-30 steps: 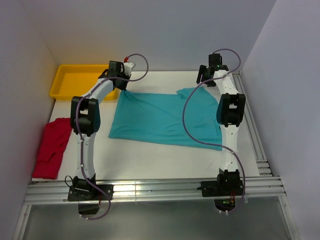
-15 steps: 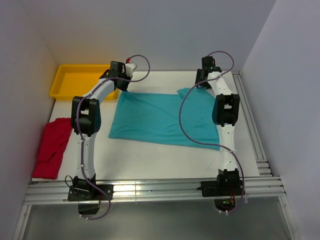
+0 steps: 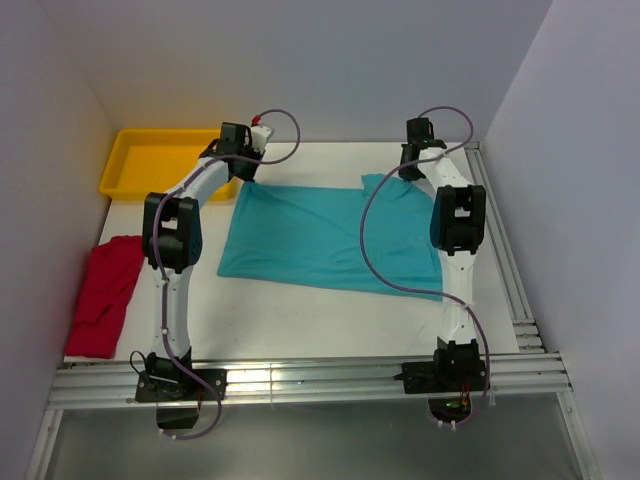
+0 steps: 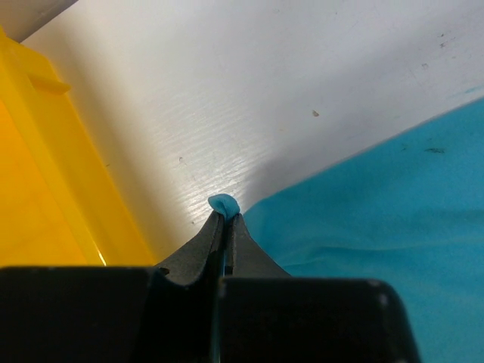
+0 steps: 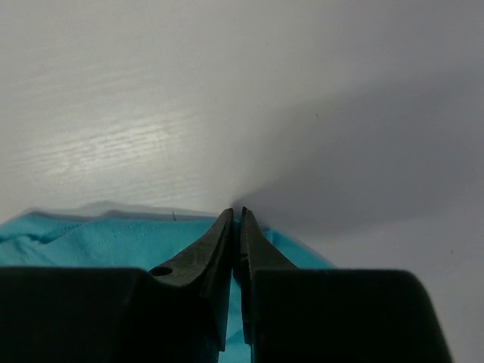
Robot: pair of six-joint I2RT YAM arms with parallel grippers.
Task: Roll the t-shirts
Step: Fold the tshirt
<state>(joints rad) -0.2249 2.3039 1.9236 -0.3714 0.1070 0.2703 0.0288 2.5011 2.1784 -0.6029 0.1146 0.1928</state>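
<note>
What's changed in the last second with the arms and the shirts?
The right gripper shifted slightly and dipped to the far right corner of the teal t-shirt. The left gripper stays pinching its far left corner; the red t-shirt and yellow tray are unmoved.

Both arms reach far forward, elbows raised, wrists pitched down. Left end effector (image 4: 225,219): fingers closed, pinching a nub of the teal t-shirt (image 4: 378,227). Right end effector (image 5: 236,217): fingers closed tip to tip, possibly on cloth; the view does not confirm it.
</note>
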